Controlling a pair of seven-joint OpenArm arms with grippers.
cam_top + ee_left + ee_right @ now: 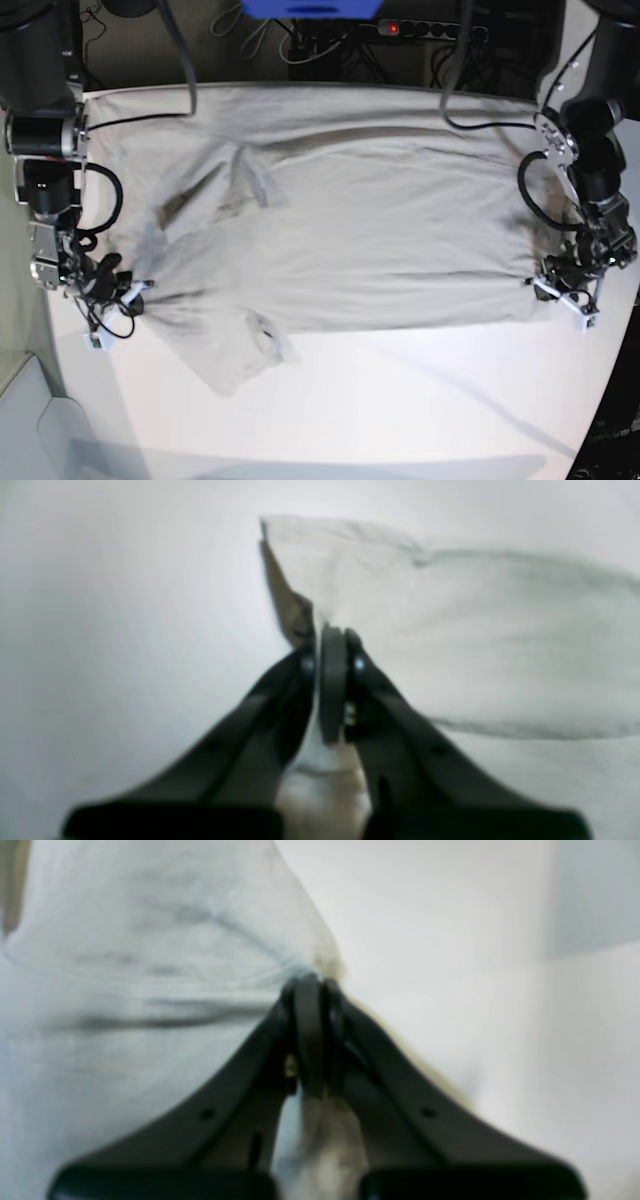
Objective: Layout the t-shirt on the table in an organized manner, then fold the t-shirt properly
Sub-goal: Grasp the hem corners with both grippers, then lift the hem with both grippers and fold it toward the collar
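— Across the bench, how does the t-shirt lie?
— Long axis stretched between both arms: left claw clenched on one edge, right claw clenched on the opposite.

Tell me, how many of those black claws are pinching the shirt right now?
2. The right gripper is shut on the t-shirt at its hem-end edge; the left gripper is shut on the opposite edge. Both corners lie by the table rim.

Blue object: sitting beyond the table's far edge, cut off by the frame.
Power strip: lying just right of the blue object, red switch glowing.
Cables: trailing left of the blue object.
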